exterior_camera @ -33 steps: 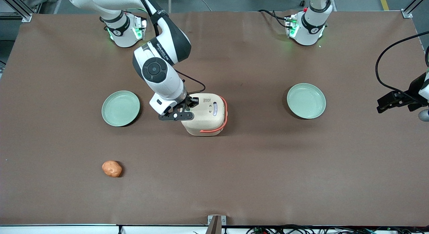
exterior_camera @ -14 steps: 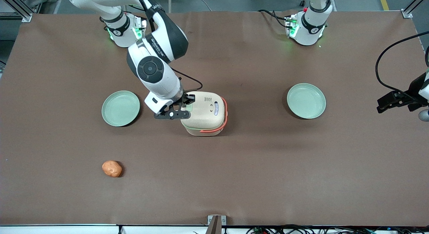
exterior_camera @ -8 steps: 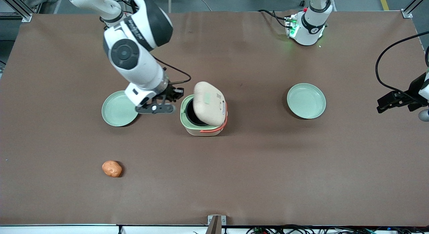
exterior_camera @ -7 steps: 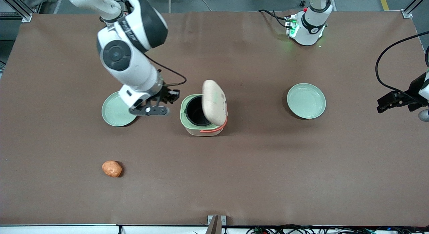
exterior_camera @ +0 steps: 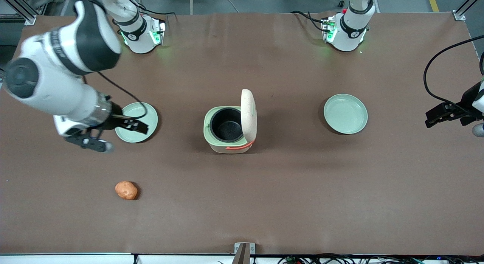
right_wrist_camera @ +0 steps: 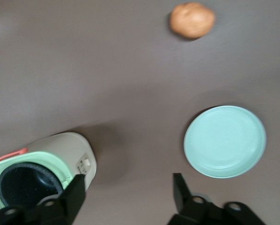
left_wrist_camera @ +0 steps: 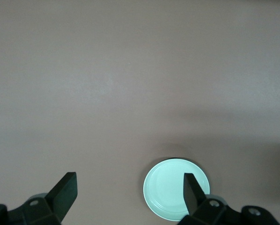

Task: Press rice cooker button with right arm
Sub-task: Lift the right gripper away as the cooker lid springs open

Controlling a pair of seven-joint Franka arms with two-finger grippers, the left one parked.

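Observation:
The rice cooker (exterior_camera: 227, 141) stands mid-table with its cream lid (exterior_camera: 248, 114) swung upright, so the mint-green rim and black inner pot (exterior_camera: 227, 125) show. My right gripper (exterior_camera: 115, 135) hangs well away from it, toward the working arm's end of the table, over the near edge of a mint-green plate (exterior_camera: 149, 124). Its fingers are open with nothing between them. In the right wrist view the gripper (right_wrist_camera: 128, 192) is spread over bare table between the cooker (right_wrist_camera: 60, 152) and that plate (right_wrist_camera: 225, 141). A small white switch (right_wrist_camera: 86, 163) shows on the cooker's side panel.
An orange-brown lump (exterior_camera: 126, 190) lies nearer the front camera than the plate; it also shows in the right wrist view (right_wrist_camera: 192, 19). A second mint-green plate (exterior_camera: 345, 113) sits toward the parked arm's end, seen also in the left wrist view (left_wrist_camera: 175, 187).
The gripper left the cooker's top and swung away toward the working arm's end. The lid popped open and rose from half-raised to fully upright.

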